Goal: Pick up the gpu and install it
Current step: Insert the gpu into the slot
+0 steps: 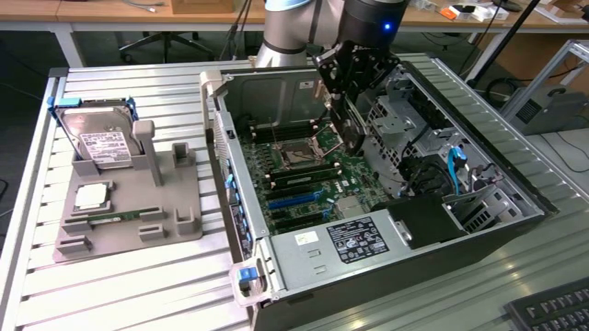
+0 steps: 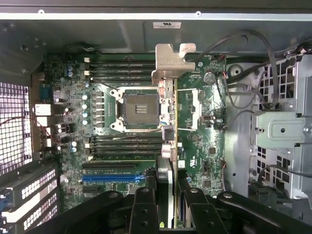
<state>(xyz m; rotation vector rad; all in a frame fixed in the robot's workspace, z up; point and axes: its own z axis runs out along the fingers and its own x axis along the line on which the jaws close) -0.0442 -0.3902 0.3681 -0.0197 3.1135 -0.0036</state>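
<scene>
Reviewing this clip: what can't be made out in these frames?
- Wrist view: the gpu sits edge-on in the gripper, so its faces are hidden.
- Exterior view: the hard drive label print is too small.
- Either view: whether the gpu touches the motherboard.

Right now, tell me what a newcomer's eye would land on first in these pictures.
The open computer case dominates the middle of the exterior view, its green motherboard bared. Inside it, the black end effector grips the gpu edge-on above the board. On the exterior view's left, a hard drive stands in a grey fixture.
</scene>
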